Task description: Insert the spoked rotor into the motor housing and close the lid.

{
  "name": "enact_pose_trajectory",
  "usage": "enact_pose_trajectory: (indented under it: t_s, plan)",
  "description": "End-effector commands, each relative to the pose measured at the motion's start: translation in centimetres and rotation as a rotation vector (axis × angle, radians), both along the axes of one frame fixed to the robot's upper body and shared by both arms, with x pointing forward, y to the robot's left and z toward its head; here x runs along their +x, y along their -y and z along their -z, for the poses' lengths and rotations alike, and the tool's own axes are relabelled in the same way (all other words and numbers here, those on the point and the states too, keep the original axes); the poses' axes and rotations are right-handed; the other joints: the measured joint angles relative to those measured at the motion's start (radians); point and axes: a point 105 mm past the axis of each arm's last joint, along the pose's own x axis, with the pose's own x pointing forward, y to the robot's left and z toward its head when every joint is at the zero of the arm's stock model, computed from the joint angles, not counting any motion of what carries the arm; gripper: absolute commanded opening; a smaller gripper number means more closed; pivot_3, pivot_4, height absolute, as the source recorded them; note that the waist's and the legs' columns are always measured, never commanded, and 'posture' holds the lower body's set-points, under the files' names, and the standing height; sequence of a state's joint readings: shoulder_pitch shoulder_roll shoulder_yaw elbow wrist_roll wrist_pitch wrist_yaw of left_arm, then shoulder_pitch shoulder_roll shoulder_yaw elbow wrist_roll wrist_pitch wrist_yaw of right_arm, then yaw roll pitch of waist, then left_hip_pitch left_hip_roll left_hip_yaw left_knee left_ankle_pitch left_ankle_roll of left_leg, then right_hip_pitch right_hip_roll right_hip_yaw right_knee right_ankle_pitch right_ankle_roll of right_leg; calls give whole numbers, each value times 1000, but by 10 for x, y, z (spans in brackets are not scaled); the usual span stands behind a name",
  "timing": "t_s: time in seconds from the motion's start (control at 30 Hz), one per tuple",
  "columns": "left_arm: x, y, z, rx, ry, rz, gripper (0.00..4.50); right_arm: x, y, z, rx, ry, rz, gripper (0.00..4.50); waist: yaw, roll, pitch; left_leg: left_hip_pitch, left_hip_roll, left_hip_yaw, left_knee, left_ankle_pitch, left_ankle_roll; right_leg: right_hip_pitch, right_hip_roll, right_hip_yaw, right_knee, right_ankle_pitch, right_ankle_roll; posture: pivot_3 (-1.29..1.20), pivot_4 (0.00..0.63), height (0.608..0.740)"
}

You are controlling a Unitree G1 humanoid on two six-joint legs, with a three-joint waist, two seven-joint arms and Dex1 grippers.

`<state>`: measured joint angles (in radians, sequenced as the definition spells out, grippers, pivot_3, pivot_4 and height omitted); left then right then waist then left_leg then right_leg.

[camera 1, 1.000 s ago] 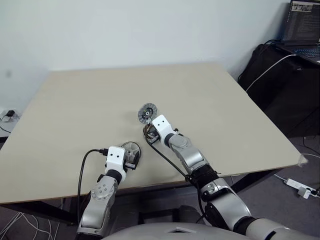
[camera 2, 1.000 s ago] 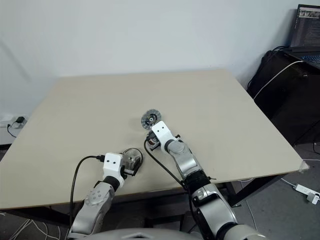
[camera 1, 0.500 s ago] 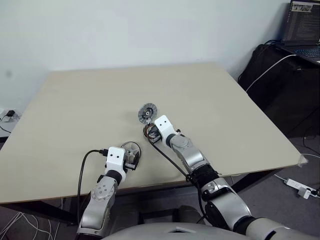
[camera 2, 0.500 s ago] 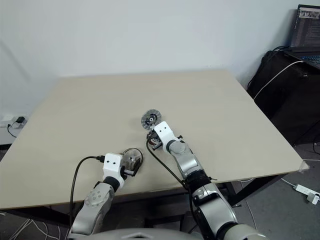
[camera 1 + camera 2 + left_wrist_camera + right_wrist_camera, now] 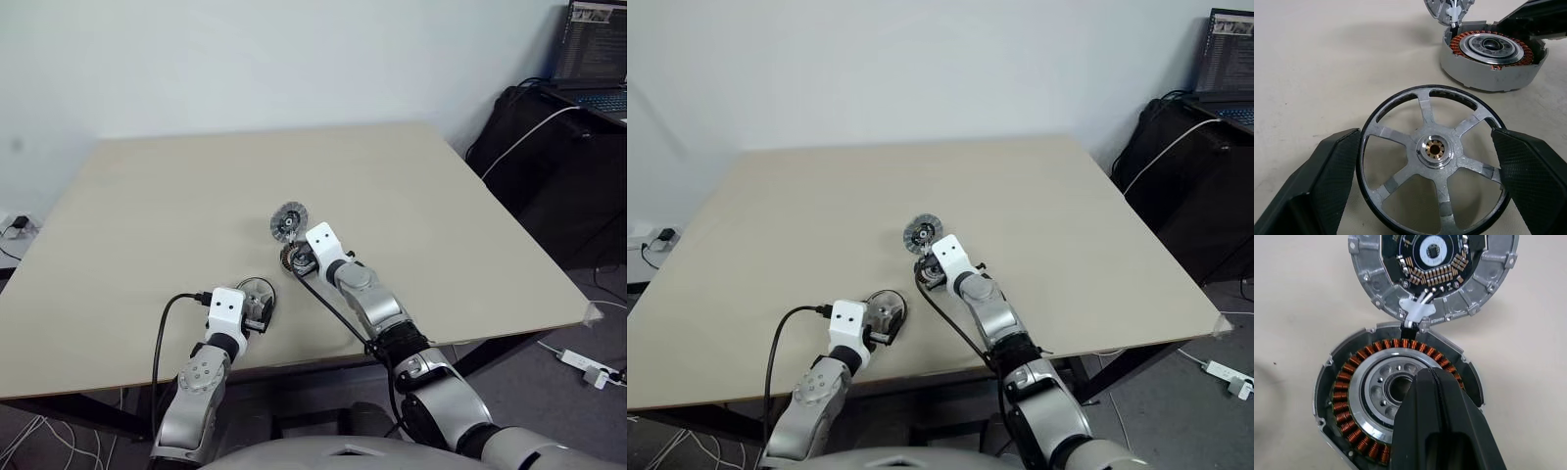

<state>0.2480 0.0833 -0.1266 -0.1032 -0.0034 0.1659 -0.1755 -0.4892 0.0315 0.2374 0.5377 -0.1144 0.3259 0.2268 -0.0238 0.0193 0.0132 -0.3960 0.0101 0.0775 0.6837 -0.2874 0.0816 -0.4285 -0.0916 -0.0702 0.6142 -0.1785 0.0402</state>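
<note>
Moved: right claw (image 5: pixel 1436 382) edges slightly toward 3 o'clock; parts unmoved.
Right claw: clenched, over housing (image 5: pixel 1352 396).
Left claw (image 5: pixel 1432 166): released, flanking rotor (image 5: pixel 1432 149) on bench (image 5: pixel 147 215).
Lid (image 5: pixel 1432 269): at housing's 12 o'clock, touching.

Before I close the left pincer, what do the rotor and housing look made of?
Spoked rotor: looks like matte silvery cast metal, brassy hub, thin dark rim, possibly rubber. Motor housing: grey metal shell around glossy copper-coloured windings and a machined silvery centre.

I count one spoked rotor (image 5: pixel 1434 164), one motor housing (image 5: pixel 1396 401), one lid (image 5: pixel 1434 271), two grippers, one table (image 5: pixel 176 196) and one laptop (image 5: pixel 593 59).
</note>
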Motion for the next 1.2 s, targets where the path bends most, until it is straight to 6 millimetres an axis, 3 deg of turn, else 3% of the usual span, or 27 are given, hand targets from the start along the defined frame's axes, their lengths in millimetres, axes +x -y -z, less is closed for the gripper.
enact_pose_trajectory:
  t_s: [0.03, 0.27, 0.6, 1.0, 1.2]
  plan:
    - [5, 1, -16, -12, 65, 1, 4500, 8, -9, -19, 28, 71, -12, 15, 0, 0, 0, 0, 0, 0, 0, 0, 0, 0, 0, 0, 0, 0, 0, 0, 0, 740]
    - [4, -2, -17, -7, 66, -9, 4500, 11, -14, -17, 22, 66, -22, 15, 0, 0, 0, 0, 0, 0, 0, 0, 0, 0, 0, 0, 0, 0, 0, 0, 0, 740]
    - [2, -6, -18, -3, 68, -25, 4500, 10, -12, 4, -19, -18, -9, 15, -2, 0, 0, 1, 0, 0, 0, 0, 0, 0, 0, 0, 0, 0, 0, 0, 0, 740]
    - [3, -2, -16, -9, 63, -12, 4500, 17, -18, -39, 148, 126, -13, 15, -1, 0, 0, 0, 0, 0, 0, 0, 0, 0, 0, 0, 0, 0, 0, 0, 0, 740]
    - [3, -2, -17, -9, 64, -14, 4500, 15, -12, -16, 65, 54, 11, 15, -1, 0, 0, 0, 0, 0, 0, 0, 0, 0, 0, 0, 0, 0, 0, 0, 0, 740]
